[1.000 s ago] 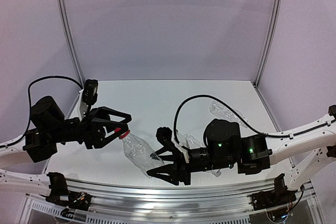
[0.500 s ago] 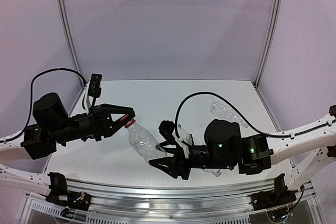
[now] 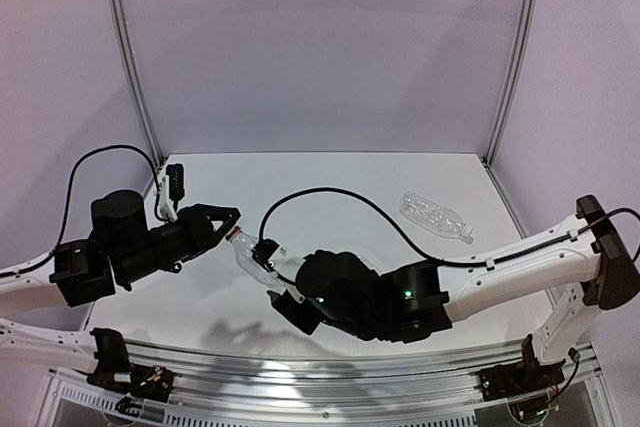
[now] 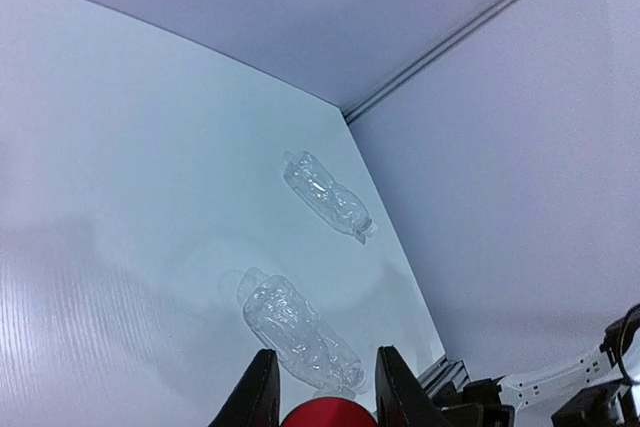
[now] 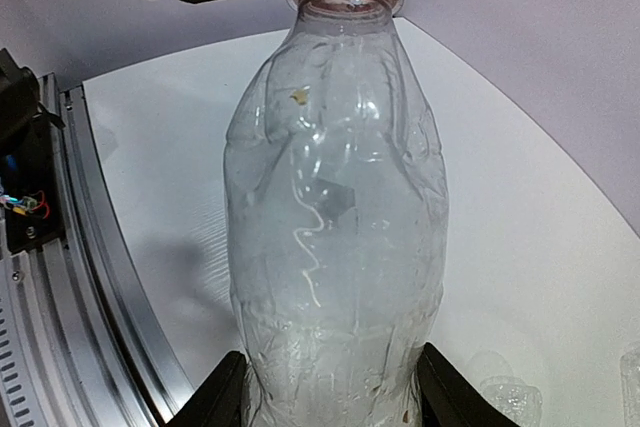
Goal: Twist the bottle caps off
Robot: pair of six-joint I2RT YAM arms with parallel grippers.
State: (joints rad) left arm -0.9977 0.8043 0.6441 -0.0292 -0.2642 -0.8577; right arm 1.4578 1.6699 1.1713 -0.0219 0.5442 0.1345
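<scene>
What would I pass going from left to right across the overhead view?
Left gripper pinching the red cap → clear bottle held aloft → right arm's bulky wrist → second bottle lying on the table.

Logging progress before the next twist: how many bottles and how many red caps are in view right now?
Clear plastic bottles: 3 (held bottle, far lying bottle, near lying bottle)
Red caps: 1 (red cap)
Total: 4

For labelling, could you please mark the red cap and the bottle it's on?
red cap (image 4: 330, 415): left wrist view, middle of its visible part.
bottle (image 5: 335, 227): right wrist view, mid body.
</scene>
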